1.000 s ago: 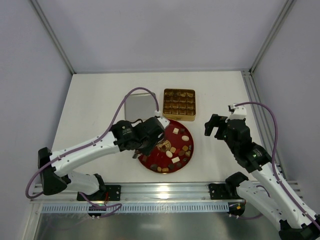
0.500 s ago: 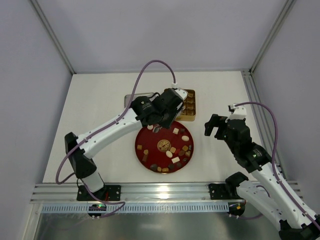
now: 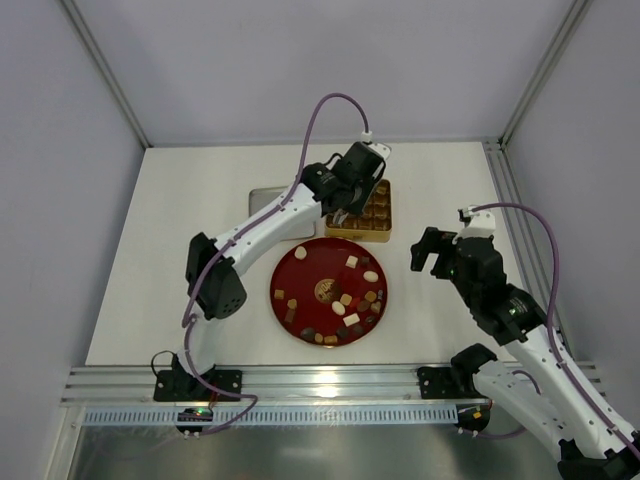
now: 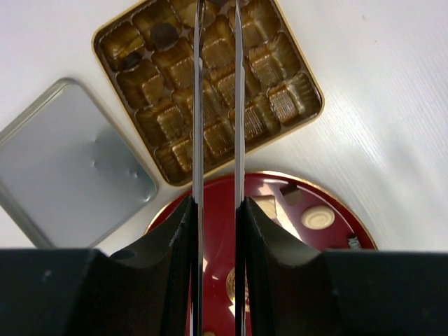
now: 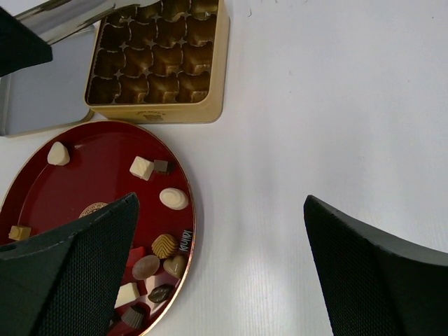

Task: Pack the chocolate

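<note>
Chocolate pieces (image 3: 351, 262) in brown, dark and cream lie scattered on the round red plate (image 3: 305, 275), mostly on its right half; the right wrist view shows them too (image 5: 173, 199). Behind the plate stands the square gold tin (image 3: 385, 232). In the left wrist view two dark pieces (image 4: 164, 31) sit in its cells. My left gripper (image 3: 346, 206) hangs over the tin's left side, shut on metal tweezers (image 4: 199, 105). Their tips run out of the left wrist view, so anything between them is hidden. My right gripper (image 3: 428, 252) stands open over bare table beside the plate.
A flat silver lid (image 3: 266, 205) lies left of the tin, with a small gap between them. The left arm stretches diagonally across the table's left middle. White walls and metal frame posts enclose the table on three sides.
My left arm has swung from above the plate's left side up and back to above the tin. The right arm has not moved.
</note>
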Available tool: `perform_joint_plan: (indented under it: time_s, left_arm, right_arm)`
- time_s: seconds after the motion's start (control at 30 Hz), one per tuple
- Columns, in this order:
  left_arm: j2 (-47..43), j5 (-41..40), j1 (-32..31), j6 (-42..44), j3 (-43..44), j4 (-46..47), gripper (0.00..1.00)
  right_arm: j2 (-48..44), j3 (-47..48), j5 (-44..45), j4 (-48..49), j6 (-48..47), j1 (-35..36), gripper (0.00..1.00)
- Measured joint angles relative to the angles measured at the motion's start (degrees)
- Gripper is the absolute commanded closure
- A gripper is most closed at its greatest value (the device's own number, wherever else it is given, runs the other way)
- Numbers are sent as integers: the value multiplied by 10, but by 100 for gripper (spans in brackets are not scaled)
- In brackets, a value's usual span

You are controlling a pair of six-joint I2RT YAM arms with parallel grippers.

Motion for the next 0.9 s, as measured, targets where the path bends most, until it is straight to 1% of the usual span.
perform_joint_plan:
  time_s: [0.17, 0.33, 0.63, 0.9]
  left_arm:
    - [61, 2, 3, 12, 60, 22, 77]
    - [98, 2, 2, 20, 93, 30, 77]
    - [133, -2, 2, 21, 94, 31, 78]
    - [136, -8, 3, 23, 94, 31, 76]
  right_arm:
    - [-4, 5, 0, -11, -2, 0, 0]
    - [-6, 5, 0, -15, -3, 0, 0]
    - [-8, 5, 0, -15, -3, 0, 0]
    - [-10, 5, 0, -15, -3, 0, 0]
